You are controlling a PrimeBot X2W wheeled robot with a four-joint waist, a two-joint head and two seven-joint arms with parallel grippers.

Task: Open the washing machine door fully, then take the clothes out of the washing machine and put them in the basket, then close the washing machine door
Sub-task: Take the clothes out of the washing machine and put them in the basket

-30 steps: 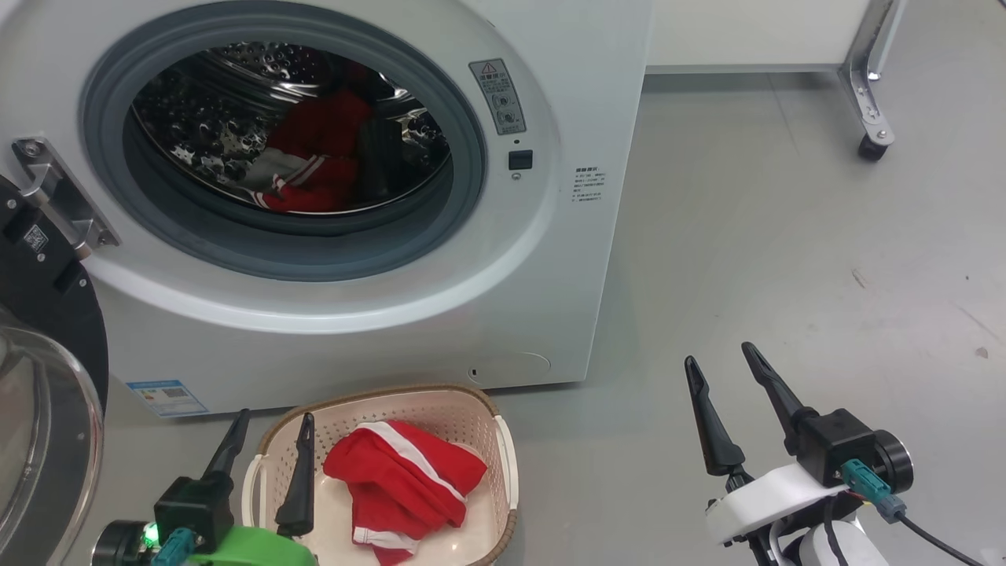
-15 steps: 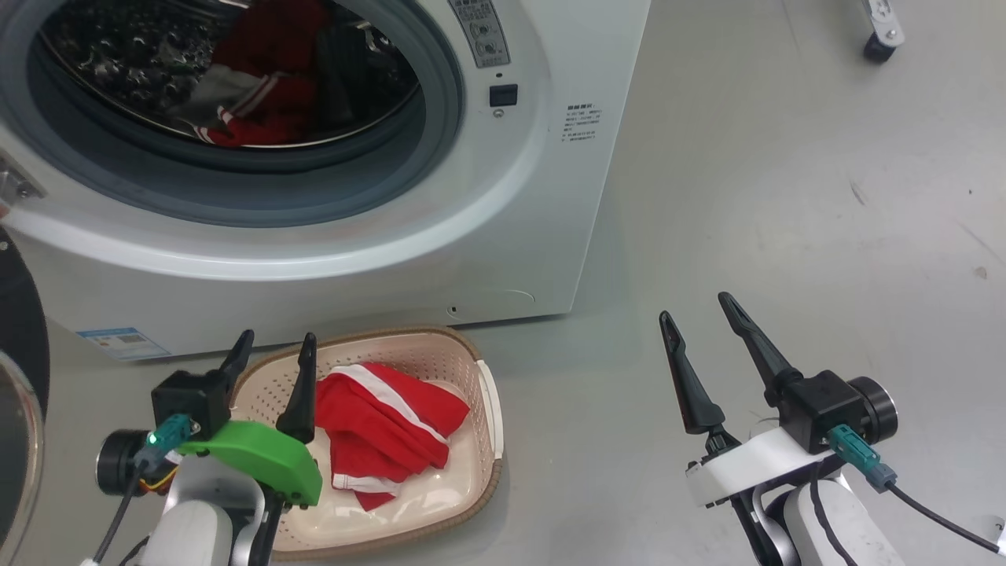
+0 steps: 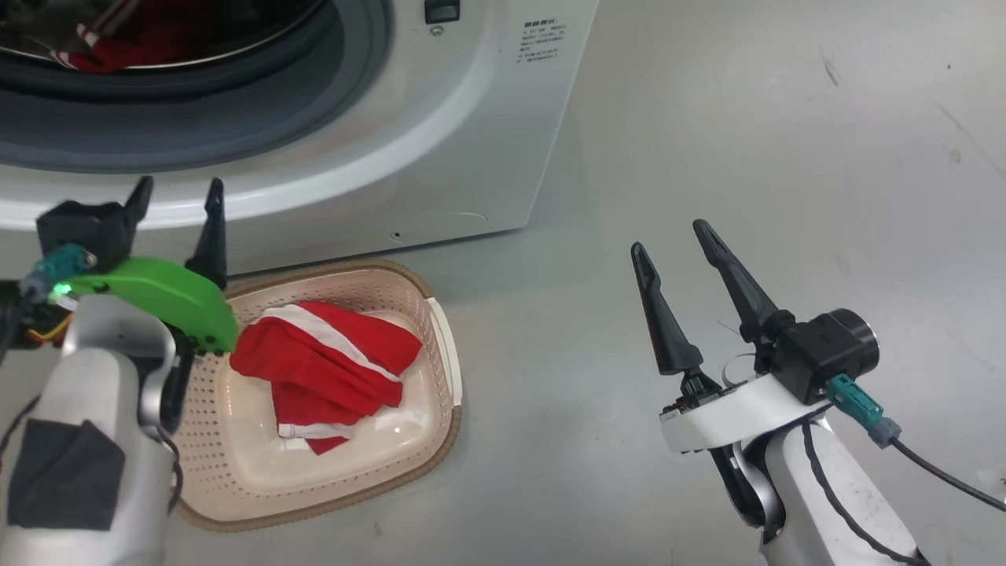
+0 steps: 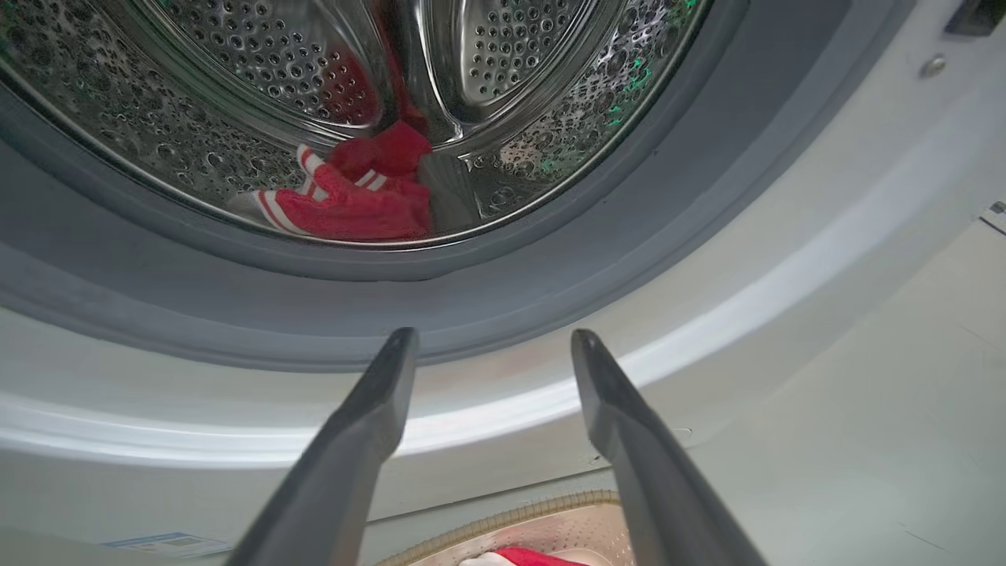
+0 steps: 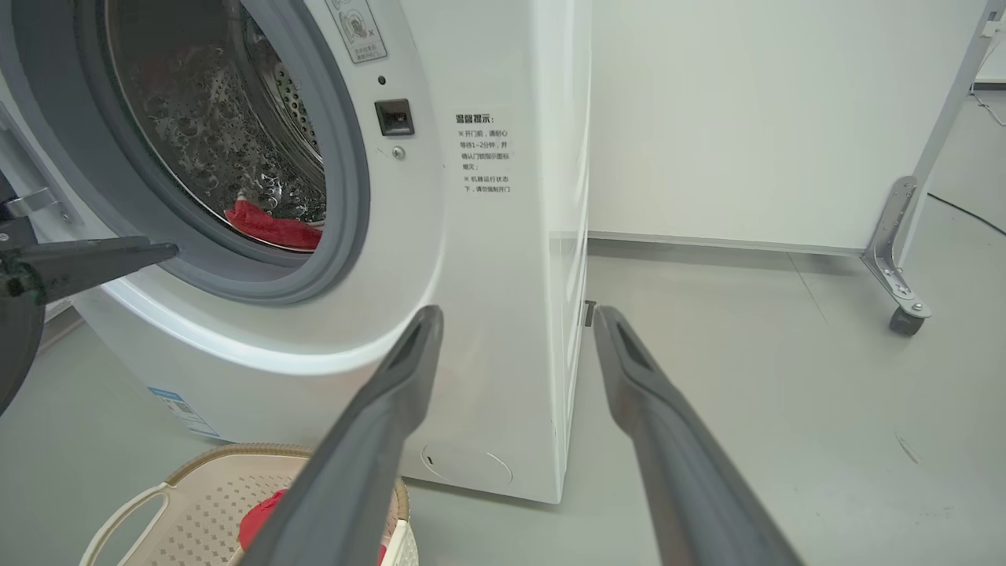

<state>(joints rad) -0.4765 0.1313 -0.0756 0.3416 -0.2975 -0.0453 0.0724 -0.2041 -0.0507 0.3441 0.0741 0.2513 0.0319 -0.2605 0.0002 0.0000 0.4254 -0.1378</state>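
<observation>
Lying in the cream perforated plastic basket (image 3: 228, 448), the red white-striped garment (image 3: 322, 362) sits just right of the left gripper (image 3: 179, 189); the right gripper (image 3: 669, 238) is well apart; both jaws spread, empty.

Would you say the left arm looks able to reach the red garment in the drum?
Probably yes: the left claw is open, empty and aimed at the drum mouth, with nothing between it and the red garment.
</observation>
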